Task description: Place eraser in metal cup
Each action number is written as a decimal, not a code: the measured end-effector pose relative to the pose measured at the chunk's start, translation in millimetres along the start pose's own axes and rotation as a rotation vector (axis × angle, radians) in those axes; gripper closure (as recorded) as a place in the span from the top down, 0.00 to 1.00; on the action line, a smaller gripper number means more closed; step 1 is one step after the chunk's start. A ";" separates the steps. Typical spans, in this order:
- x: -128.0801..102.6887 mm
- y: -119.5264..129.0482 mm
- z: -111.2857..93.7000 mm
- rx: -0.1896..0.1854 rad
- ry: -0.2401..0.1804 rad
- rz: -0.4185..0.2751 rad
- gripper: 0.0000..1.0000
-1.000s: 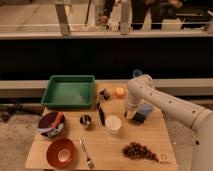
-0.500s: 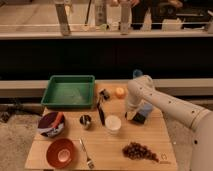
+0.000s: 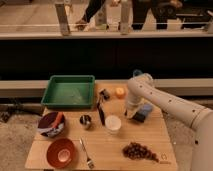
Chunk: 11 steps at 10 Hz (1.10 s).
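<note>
The metal cup (image 3: pixel 86 120) is small and shiny and stands upright left of the white paper cup (image 3: pixel 113 123). A blue-grey flat piece lies on the table. My gripper (image 3: pixel 131 114) points down at the table right at the left end of that piece, to the right of the white cup. The arm reaches in from the right, with its elbow above.
A green tray (image 3: pixel 67 80) stands at the back left. A long black utensil (image 3: pixel 101 113), a small black object (image 3: pixel 104 93) and an orange piece (image 3: pixel 120 92) lie mid-table. A dark bowl (image 3: pixel 50 125), a red bowl (image 3: pixel 62 152), a fork (image 3: pixel 86 152) and grapes (image 3: pixel 140 151) are near the front.
</note>
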<state>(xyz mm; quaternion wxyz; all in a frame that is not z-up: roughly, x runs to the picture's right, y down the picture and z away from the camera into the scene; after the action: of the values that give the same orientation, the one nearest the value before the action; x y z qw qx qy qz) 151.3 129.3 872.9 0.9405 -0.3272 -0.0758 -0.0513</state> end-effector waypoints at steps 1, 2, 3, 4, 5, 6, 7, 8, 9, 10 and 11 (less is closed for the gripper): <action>1.5 1.2 -0.5 -0.006 -0.001 -0.004 0.54; 0.1 1.8 -1.2 -0.011 -0.001 -0.017 0.45; -9.3 -0.7 -5.7 -0.012 -0.003 -0.040 0.35; -26.2 -5.6 -14.0 -0.011 -0.003 -0.076 0.23; -38.3 -9.1 -18.3 -0.014 -0.006 -0.097 0.15; -56.3 -16.1 -20.7 -0.016 -0.011 -0.128 0.04; -62.6 -19.5 -22.1 -0.017 -0.015 -0.141 0.00; -64.6 -21.5 -24.0 -0.016 -0.023 -0.152 0.00; -66.5 -23.1 -26.3 -0.014 -0.028 -0.164 0.00; -71.9 -23.8 -31.9 -0.009 -0.035 -0.182 0.00; -87.4 -25.2 -38.1 0.001 -0.046 -0.216 0.00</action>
<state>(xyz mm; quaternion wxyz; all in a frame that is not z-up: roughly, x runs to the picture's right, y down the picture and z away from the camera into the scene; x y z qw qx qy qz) 65.9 90.0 843.3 0.9276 -0.3179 -0.1324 -0.1448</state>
